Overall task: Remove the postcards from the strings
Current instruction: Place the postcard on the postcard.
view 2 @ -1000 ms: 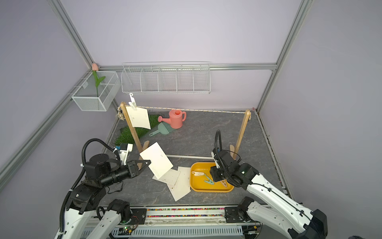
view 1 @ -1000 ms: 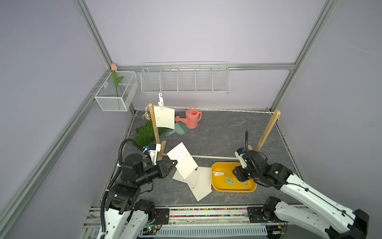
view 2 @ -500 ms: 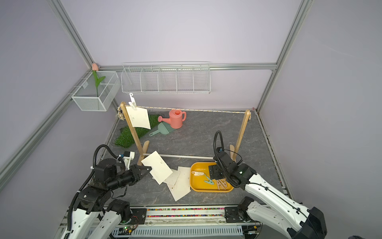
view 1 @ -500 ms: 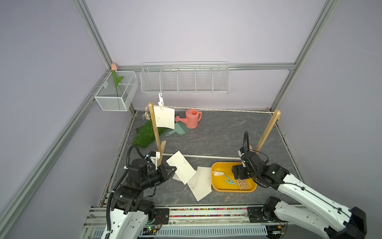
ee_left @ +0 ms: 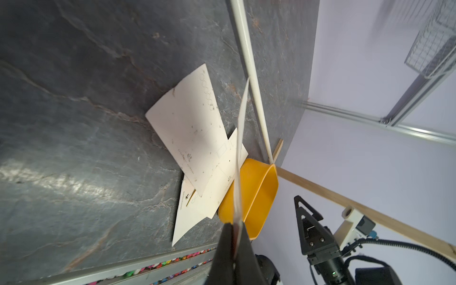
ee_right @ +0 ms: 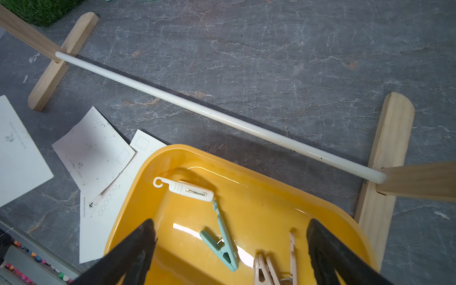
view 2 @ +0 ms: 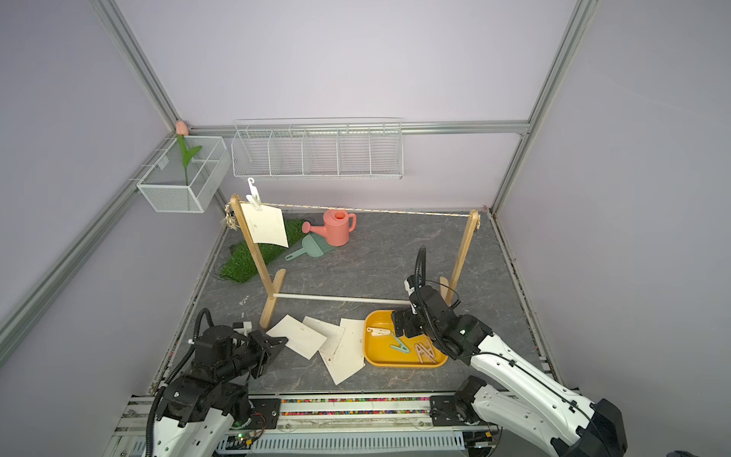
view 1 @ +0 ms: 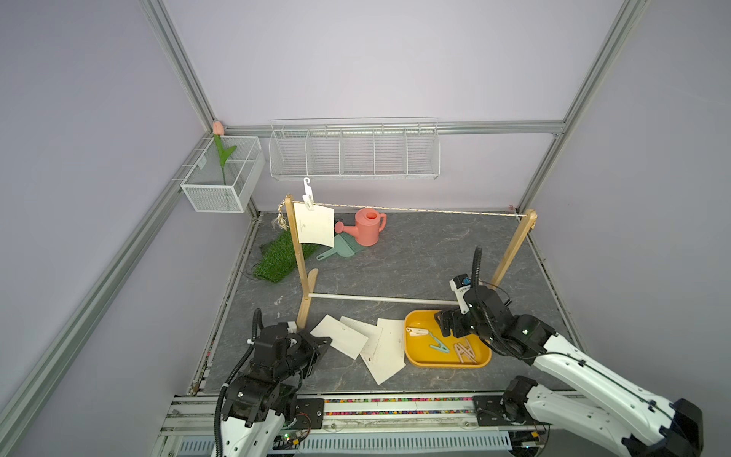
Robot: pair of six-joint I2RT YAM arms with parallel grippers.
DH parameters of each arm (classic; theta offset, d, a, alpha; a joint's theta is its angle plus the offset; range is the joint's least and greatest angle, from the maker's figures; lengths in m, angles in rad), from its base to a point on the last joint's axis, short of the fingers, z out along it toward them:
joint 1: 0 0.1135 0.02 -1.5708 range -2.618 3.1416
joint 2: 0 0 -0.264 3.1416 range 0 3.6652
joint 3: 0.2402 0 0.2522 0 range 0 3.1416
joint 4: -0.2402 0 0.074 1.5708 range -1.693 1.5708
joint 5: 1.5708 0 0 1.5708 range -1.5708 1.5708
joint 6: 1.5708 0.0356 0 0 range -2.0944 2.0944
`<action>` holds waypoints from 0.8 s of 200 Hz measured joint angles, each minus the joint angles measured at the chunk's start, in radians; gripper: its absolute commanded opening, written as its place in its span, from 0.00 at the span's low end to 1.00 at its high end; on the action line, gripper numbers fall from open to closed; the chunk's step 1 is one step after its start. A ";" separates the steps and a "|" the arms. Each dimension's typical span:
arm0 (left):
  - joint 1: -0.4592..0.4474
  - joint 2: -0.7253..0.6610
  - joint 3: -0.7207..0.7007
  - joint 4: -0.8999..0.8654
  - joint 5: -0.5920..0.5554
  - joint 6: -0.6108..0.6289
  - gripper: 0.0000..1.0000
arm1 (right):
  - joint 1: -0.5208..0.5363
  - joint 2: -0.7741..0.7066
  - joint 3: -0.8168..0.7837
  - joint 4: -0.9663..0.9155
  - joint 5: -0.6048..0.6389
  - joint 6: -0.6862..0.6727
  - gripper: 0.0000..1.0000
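One cream postcard [view 1: 315, 225] hangs from the string [view 1: 415, 210] by a white peg [view 1: 308, 194], next to the frame's left post; both top views show it [view 2: 267, 227]. My left gripper [view 1: 322, 343] is shut on the corner of another postcard [view 1: 341, 336], held low and almost flat over the loose postcards [view 1: 389, 352] on the table. In the left wrist view that held postcard [ee_left: 241, 138] appears edge-on between my fingers [ee_left: 246, 246]. My right gripper [ee_right: 229, 224] is open and holds nothing, just above the yellow tray [ee_right: 269, 162].
The yellow tray [view 1: 447, 363] holds a white peg [ee_right: 183, 188], a teal peg [ee_right: 223, 237] and beige pegs [ee_right: 276, 266]. A white rod [view 1: 379, 298] joins the frame's feet behind the tray. Grass mat [view 1: 277, 257], watering can [view 1: 366, 227] and teal brush [view 1: 344, 246] lie at the back left.
My left gripper has come down and forward, lowering its postcard from a raised tilt to just over the pile. My right gripper has opened, and beige pegs now lie in the tray.
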 measured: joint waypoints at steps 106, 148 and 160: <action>-0.209 0.213 -0.042 0.126 -0.150 -0.215 0.03 | 0.000 0.022 -0.063 0.091 0.000 -0.007 0.97; -0.382 0.340 0.042 0.130 -0.248 -0.245 0.05 | 0.000 0.034 -0.063 0.109 0.000 -0.012 0.97; -0.399 0.323 0.053 0.130 -0.271 -0.260 0.05 | 0.000 0.034 -0.065 0.117 0.000 -0.016 0.97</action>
